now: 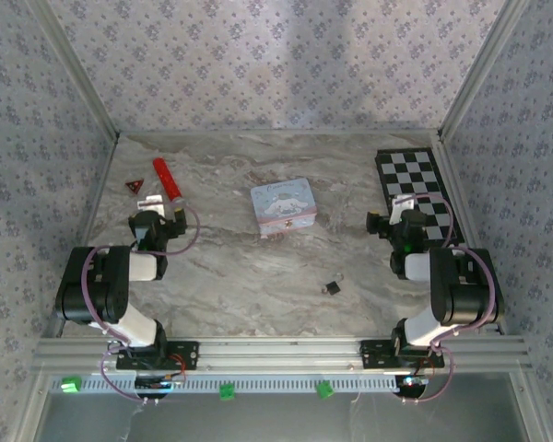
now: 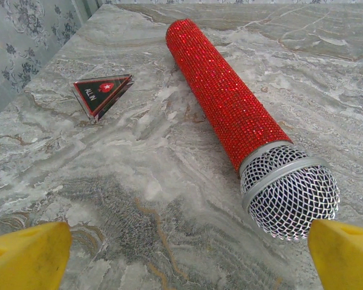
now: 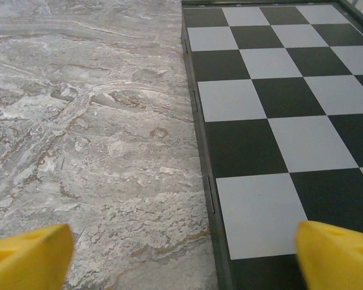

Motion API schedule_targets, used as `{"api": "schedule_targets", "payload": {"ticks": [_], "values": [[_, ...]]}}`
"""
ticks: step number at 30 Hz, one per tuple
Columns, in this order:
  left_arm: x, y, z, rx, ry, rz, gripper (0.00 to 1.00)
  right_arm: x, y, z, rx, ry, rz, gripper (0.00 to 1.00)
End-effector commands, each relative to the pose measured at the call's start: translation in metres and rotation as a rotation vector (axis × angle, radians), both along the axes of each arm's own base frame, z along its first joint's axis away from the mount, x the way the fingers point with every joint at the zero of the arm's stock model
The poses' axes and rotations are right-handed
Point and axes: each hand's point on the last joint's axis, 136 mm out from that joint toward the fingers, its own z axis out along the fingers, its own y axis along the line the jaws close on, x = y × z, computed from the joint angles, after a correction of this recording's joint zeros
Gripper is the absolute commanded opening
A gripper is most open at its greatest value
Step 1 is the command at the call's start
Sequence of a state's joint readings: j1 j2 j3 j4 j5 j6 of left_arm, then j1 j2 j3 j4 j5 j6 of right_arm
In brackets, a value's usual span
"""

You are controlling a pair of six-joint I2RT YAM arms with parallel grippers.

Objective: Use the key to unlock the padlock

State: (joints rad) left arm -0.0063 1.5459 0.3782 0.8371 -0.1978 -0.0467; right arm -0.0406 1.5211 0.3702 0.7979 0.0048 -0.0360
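The padlock (image 1: 333, 287) is a tiny dark block lying on the marble table, right of centre and near the front. A faint thin sliver just beyond it looks like the key (image 1: 341, 280), too small to be sure. My left gripper (image 1: 153, 206) hovers far to the left, open, its yellow fingertips (image 2: 27, 257) wide apart over bare marble. My right gripper (image 1: 405, 204) is open at the right, above the padlock's side of the table, its fingertips (image 3: 339, 254) straddling the chessboard's edge. Neither holds anything.
A red glitter microphone (image 2: 230, 103) with a mesh head lies just ahead of the left gripper, a small triangular badge (image 2: 103, 93) beside it. A pale blue cartoon tin (image 1: 283, 207) sits mid-table. A chessboard (image 3: 278, 90) lies along the right wall. Patterned walls enclose the table.
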Motion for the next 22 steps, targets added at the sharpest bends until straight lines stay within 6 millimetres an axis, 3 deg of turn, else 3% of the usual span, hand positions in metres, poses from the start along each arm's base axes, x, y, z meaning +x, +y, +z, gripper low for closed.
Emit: {"api": "schedule_targets", "payload": {"ticks": [1,5,22], "values": [[0.0062,0.0006,0.0131,-0.014,-0.04,0.005,1.0,0.0083,0.0002,0.0103,0.004,-0.033,-0.006,0.99],[0.0062,0.0006,0.0133,-0.013,-0.041,0.005,1.0,0.0064,-0.0069,0.0124,-0.041,-0.049,-0.08,0.99],[0.0062,0.0005,0.013,-0.014,-0.04,0.005,1.0,0.0069,-0.0039,0.0119,-0.03,-0.042,-0.053,0.99]]}}
